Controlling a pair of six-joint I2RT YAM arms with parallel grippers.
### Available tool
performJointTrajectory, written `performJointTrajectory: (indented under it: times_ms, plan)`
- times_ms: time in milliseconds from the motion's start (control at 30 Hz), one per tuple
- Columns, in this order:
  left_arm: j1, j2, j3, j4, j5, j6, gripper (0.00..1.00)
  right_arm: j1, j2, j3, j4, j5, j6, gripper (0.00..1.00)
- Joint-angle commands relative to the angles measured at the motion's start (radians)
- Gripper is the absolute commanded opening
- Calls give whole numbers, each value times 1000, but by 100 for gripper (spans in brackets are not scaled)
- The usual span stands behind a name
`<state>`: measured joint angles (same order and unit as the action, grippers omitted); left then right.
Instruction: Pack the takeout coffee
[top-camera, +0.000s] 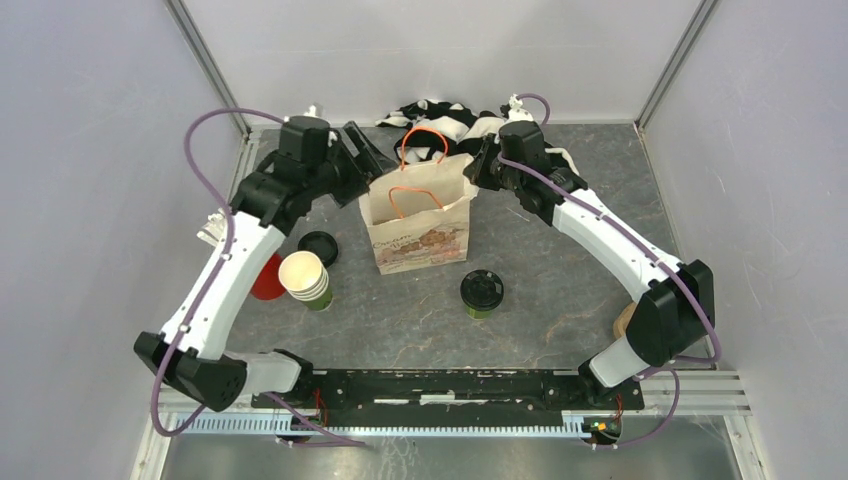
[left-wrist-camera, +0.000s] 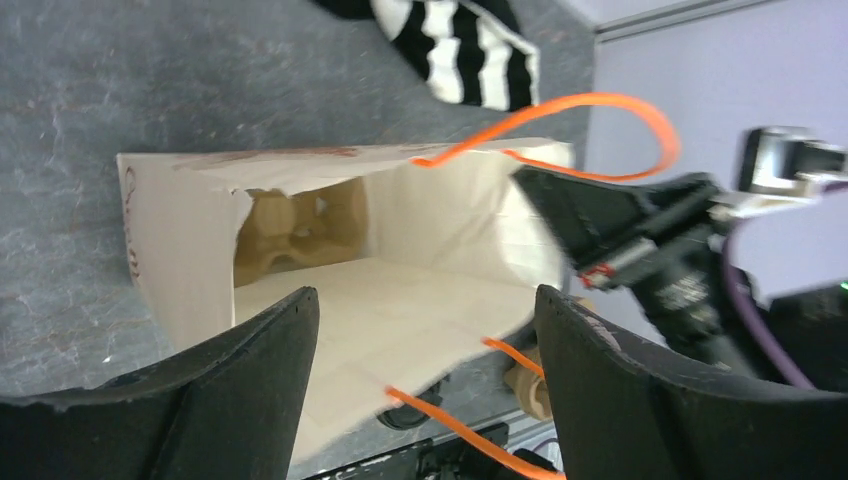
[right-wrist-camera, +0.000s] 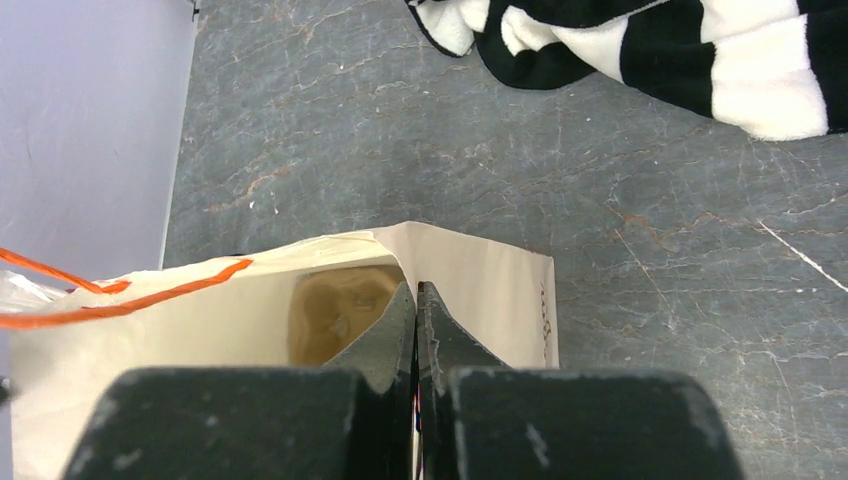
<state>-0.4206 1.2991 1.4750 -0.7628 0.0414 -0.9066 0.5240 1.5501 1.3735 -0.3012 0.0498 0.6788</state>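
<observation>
On the surface (top-camera: 560, 330) before the paper bag (top-camera: 420, 235), the takeout coffee (top-camera: 482, 293) is standing unheld. With the left tool (left-wrist-camera: 425, 300) hanging open and the right tool (right-wrist-camera: 417, 290) sitting closed at the rim, the bag's mouth is probably risking collapse.

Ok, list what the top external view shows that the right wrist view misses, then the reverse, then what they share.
Top external only: the takeout coffee standing outside the paper bag, the stack of green cups, the loose black lid, the open left gripper.
Right wrist only: the right gripper close up, jaws shut at the bag's rim, and the bag's inside.
Shared: the bag, its orange handles, the striped cloth, the grey table.
</observation>
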Motion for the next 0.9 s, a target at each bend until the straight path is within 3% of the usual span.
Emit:
performJointTrajectory:
  times_ms: [0, 200, 300, 400, 467, 567, 767, 867]
  plan:
    - [8, -32, 153, -127, 51, 79, 85, 5, -2, 58, -42, 20, -57, 0]
    - [13, -26, 200, -238, -59, 111, 85, 5, 9, 104, -89, -14, -100, 4]
    - [19, -12, 183, -273, -91, 102, 86, 5, 21, 132, -119, -35, -129, 17]
    - [20, 9, 168, -271, -101, 103, 86, 5, 52, 213, -213, -45, -190, 37]
    - [22, 29, 165, -263, -103, 115, 82, 5, 78, 278, -300, -43, -256, 51]
    - [23, 76, 172, -243, -74, 140, 74, 7, 106, 357, -424, -26, -329, 59]
    - [26, 144, 186, -273, -85, 185, 57, 25, 96, 371, -528, 50, -394, 62]
    - [26, 161, 201, -278, -80, 205, 43, 50, 86, 350, -504, 90, -415, 53]
